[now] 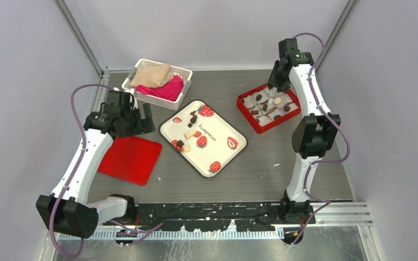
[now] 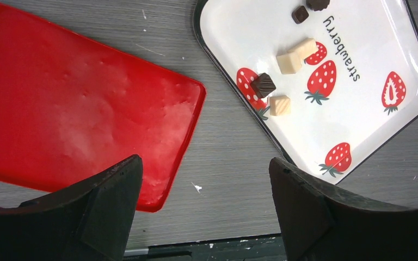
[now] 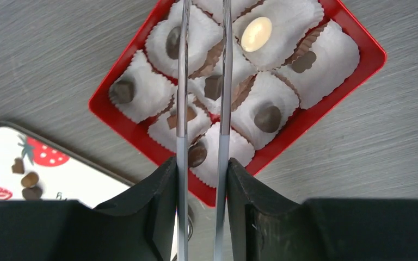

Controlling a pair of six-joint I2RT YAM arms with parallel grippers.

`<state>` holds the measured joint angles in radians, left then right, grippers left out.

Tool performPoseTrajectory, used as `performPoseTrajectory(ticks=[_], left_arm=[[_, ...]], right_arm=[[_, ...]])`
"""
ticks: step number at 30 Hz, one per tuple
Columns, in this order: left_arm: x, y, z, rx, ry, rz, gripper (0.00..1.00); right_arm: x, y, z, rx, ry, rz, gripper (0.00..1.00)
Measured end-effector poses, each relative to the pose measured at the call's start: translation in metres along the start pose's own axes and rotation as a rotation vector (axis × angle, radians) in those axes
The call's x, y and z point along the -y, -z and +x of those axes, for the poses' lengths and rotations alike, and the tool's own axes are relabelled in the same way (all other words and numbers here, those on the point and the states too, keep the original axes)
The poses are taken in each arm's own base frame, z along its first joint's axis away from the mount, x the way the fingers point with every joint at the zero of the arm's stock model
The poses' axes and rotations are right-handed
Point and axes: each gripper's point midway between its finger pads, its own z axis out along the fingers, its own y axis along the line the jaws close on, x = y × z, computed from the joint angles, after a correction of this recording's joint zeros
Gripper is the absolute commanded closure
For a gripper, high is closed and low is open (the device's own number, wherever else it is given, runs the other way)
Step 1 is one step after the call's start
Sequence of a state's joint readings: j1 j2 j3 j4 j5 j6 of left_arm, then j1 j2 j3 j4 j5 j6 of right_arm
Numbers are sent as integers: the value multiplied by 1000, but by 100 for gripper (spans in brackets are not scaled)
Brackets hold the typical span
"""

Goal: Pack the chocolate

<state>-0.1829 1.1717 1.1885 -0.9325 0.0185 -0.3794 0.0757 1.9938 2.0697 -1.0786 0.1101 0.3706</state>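
Note:
Dark chocolate (image 1: 194, 117) and a few pale pieces lie on the white strawberry-print tray (image 1: 234, 136). In the left wrist view a dark chocolate lump (image 2: 263, 85) sits by pale cubes (image 2: 289, 62). My left gripper (image 2: 204, 168) hangs open over bare table between the red lid (image 2: 76, 109) and the tray (image 2: 370, 125). My right gripper (image 3: 201, 166) is shut on metal tongs (image 3: 183, 81), whose arms reach over the red box (image 3: 302, 119). White paper cups in the box hold chocolate pieces (image 3: 268, 118). The tong tips run out of the frame's top.
A white basket (image 1: 158, 81) with beige and pink cloth stands at the back left. The flat red lid (image 1: 130, 159) lies left of the tray. The red box (image 1: 265, 126) sits at the back right under my right gripper (image 1: 276, 81).

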Motion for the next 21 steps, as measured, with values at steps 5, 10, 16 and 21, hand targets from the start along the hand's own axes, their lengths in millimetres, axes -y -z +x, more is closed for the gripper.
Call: performPoseTrajectory(ticks=[5,10,16,21], left_arm=[[0,-1,0,-2,-3,-1,13],[0,-2,1,-7,-3,-2,13],[-4,-4,0,-8,-3,-21,13],[-5,-5,-1,-9,-3,-34,13]], right_arm=[[9,-39,4,-58,-21,38,99],[18,-67,15,-117,-37,64,99],[21,-85,7,-120,-61,65,99],[31,-92,4,-128,-85,71,99]])
